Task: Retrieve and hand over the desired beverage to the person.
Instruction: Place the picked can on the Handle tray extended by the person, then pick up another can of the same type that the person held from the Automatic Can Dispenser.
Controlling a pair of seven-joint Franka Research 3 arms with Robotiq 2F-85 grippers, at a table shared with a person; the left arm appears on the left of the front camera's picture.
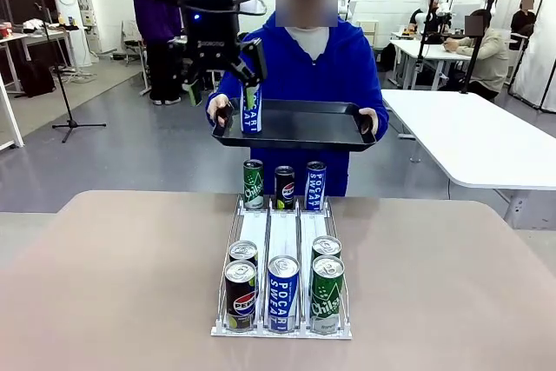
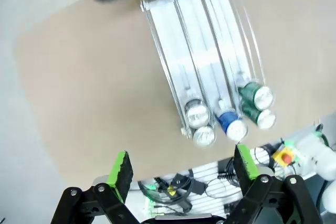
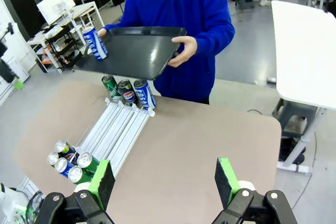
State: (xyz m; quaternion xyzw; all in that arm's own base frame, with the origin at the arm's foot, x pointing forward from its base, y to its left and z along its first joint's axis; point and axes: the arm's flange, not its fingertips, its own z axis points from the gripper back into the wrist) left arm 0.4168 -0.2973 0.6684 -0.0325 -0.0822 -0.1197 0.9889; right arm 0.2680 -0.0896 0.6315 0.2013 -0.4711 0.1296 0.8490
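— Where is the Pocari Sweat can [image 1: 251,110] seen?
— Upright on the black tray [image 1: 295,138], at its left end. The tray is held level by the person [image 1: 321,67] in blue.
— And the grippers?
— The left gripper [image 2: 182,162] is spread wide well short of the tray, nothing gripped. The right gripper [image 3: 165,174] is likewise wide and empty.

I'm counting nine cans [image 1: 283,293]: eight in one rack [image 1: 282,228], three far, five near; one on one tray [image 1: 295,139].
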